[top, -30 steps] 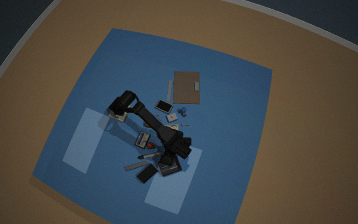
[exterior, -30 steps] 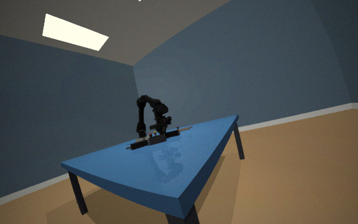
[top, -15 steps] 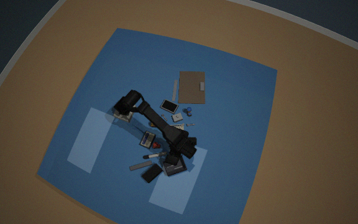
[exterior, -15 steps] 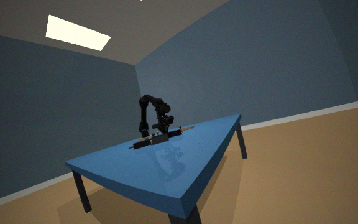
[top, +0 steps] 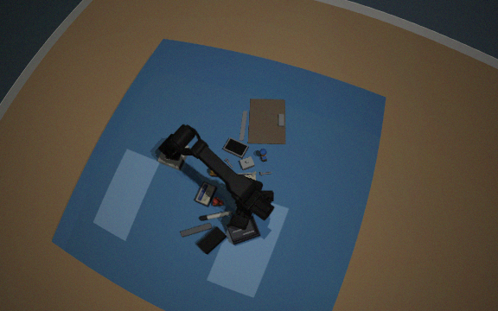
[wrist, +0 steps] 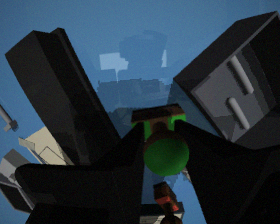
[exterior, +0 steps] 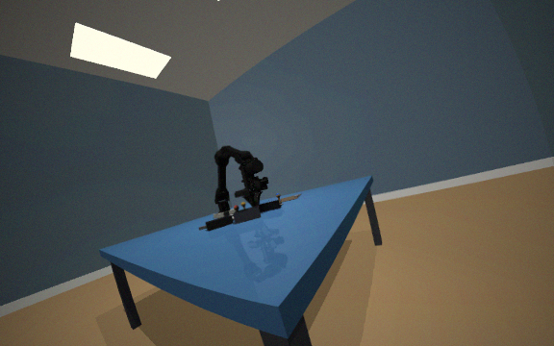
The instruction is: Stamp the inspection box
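- Green-knobbed stamp (wrist: 166,156) pinched between the fingers of the gripper (top: 240,221) (exterior: 255,199) (wrist: 159,125); its lettering can't be read.
- Stamp knob faces the wrist camera.
- Open dark box (top: 236,242) (exterior: 246,215) (wrist: 211,60) beside the gripper, two pale bars inside.
- Pale card (top: 249,176) (wrist: 51,142), lined, partly hidden; whether it has a print, can't tell.
- Red-knobbed stamp (top: 217,201) (wrist: 163,195) near the gripper, apart from it.
- Blue-knobbed stamp (top: 263,152) below the brown clipboard (top: 266,121) in top view.
- Black block (top: 211,240) near the dark box.
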`<state>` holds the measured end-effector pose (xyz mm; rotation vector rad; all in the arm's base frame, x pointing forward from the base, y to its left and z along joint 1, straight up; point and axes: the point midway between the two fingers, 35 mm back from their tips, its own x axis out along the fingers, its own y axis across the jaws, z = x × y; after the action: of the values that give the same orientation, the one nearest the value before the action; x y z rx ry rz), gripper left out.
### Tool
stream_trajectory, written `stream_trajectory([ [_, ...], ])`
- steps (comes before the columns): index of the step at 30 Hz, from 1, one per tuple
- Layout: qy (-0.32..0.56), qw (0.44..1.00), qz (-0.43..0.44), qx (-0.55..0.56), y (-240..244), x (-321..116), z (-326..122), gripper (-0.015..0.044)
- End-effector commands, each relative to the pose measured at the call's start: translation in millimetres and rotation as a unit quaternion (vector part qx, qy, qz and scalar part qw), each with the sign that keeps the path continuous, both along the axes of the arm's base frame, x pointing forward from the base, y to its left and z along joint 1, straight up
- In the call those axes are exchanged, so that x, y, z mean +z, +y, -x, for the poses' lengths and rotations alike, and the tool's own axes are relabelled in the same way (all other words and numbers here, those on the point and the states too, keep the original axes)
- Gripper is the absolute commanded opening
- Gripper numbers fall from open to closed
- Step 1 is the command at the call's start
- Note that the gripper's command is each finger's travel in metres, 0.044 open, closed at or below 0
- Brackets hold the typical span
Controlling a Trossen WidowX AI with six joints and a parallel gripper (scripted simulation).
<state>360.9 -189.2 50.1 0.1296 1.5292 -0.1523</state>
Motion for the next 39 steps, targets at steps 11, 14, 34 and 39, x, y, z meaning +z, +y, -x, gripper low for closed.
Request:
stream_trajectory([
  [11, 0.000, 1.000, -0.001, 0.000, 0.3, 7.2, -0.4, 0.0000],
  [14, 0.000, 1.000, -0.001, 0.000, 0.3, 8.7, -0.4, 0.0000],
  [34, -0.001, 1.000, -0.002, 0.000, 0.3, 18.5, -0.5, 0.0000],
  [39, -0.001, 1.000, -0.002, 0.000, 0.3, 21.0, -0.4, 0.0000],
])
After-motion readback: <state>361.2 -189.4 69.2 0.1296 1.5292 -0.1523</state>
